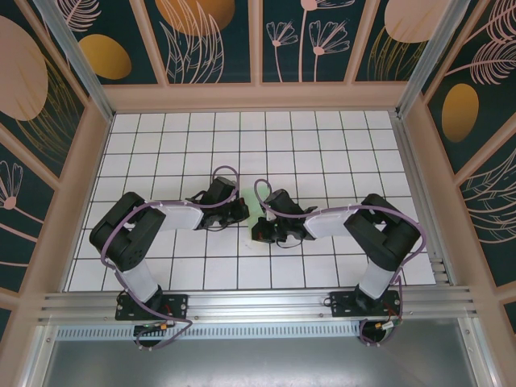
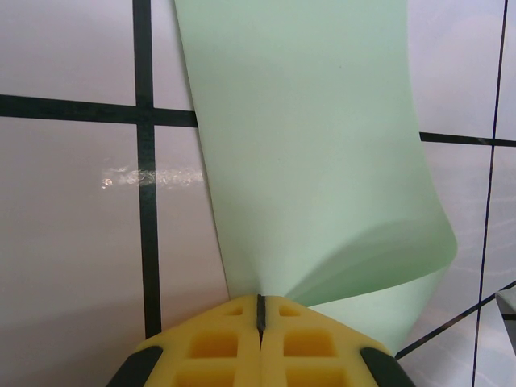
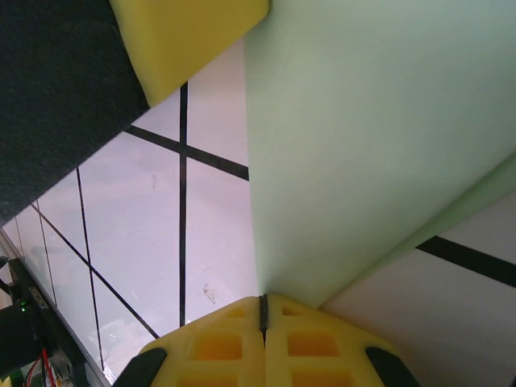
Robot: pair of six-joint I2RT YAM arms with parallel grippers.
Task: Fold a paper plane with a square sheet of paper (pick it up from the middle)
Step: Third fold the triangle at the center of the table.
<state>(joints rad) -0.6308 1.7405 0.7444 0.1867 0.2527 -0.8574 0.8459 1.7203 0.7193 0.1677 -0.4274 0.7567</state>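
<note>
L hand (image 2: 260, 301) & R hand (image 3: 263, 298) both pinched tight on the square sheet of paper (image 2: 306, 161), sheet curling btwn them, mid-counter (image 1: 322, 137), well off all edges.

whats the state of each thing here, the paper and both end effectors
square sheet of paper: curled over on itself, not pressed flat, pinched by both end effectors
left end effector: shut on the paper, jaws together
right end effector: shut on the paper, jaws together
</note>
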